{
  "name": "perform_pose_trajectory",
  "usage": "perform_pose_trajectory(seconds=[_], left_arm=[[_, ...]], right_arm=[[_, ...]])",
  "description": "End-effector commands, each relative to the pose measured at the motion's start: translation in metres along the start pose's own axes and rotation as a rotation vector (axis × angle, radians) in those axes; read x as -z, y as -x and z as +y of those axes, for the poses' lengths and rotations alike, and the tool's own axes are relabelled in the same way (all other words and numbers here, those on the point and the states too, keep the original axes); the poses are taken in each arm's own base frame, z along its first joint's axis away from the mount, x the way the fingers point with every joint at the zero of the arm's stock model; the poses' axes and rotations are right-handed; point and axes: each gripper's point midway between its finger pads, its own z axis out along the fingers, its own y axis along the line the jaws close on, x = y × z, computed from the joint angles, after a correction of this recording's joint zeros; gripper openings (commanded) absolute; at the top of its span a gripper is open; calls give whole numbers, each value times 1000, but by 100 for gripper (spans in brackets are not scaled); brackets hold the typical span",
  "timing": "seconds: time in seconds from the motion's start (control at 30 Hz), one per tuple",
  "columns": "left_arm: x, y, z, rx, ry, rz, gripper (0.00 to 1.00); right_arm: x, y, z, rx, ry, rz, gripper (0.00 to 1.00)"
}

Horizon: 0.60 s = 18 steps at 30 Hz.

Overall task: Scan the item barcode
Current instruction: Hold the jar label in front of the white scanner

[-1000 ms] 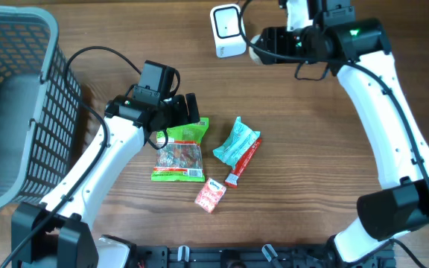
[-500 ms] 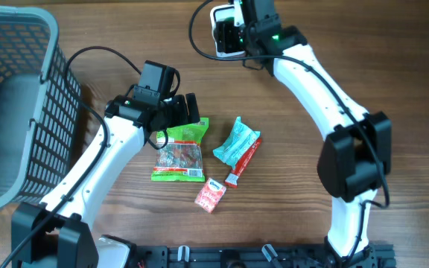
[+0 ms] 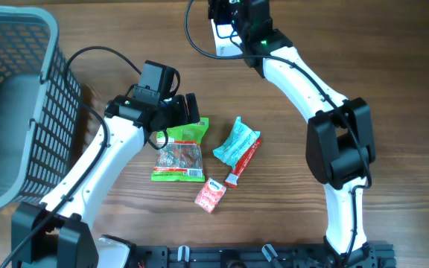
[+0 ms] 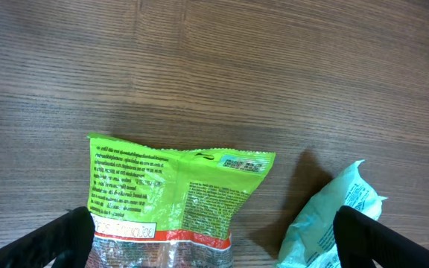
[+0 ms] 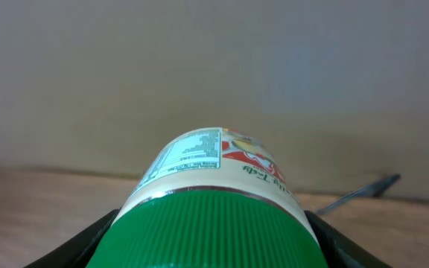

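Observation:
My right gripper [image 5: 213, 251] is shut on a bottle with a ribbed green cap [image 5: 211, 223] and a cream printed label [image 5: 216, 158]; its dark fingers [image 5: 88, 242] press the cap on both sides. In the overhead view that gripper [image 3: 228, 10] is at the table's far edge, over the white scanner [image 3: 223, 41], which the arm partly hides. My left gripper [image 3: 185, 110] hangs open just above the top of a green snack bag [image 3: 179, 152]. In the left wrist view the gripper [image 4: 218, 242] has that bag [image 4: 177, 193] between its fingers, untouched.
A teal packet [image 3: 235, 141] lies right of the green bag, also seen as the teal packet [image 4: 330, 216] by my left gripper's right finger. A red stick pack [image 3: 244, 162] and a small red pouch [image 3: 210, 194] lie nearby. A grey basket [image 3: 51, 52] stands far left.
The right arm has swung left from the right of the scanner to over it, carrying the bottle. The left arm and the packets have not moved.

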Motion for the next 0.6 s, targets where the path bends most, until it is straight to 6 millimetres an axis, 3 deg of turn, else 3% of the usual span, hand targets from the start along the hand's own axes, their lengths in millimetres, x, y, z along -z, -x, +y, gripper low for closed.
perform_pose_trajectory(seconds=[0.0, 0.2, 0.4, 0.47, 0.57], left_arm=[[2, 3, -2, -3, -8, -7, 100], [2, 3, -2, -3, -8, -7, 100], [2, 3, -2, -4, -8, -7, 100], [2, 3, -2, -4, -8, -7, 100], [2, 3, -2, -4, -8, -7, 100]], right_arm=[[-17, -5, -3, -56, 0, -54, 29], [-40, -40, -22, -131, -16, -44, 31], [-39, -27, -24, -134, -7, -87, 31], [-30, -8, -24, -134, -6, -105, 31], [2, 47, -18, -111, 16, -139, 30]])
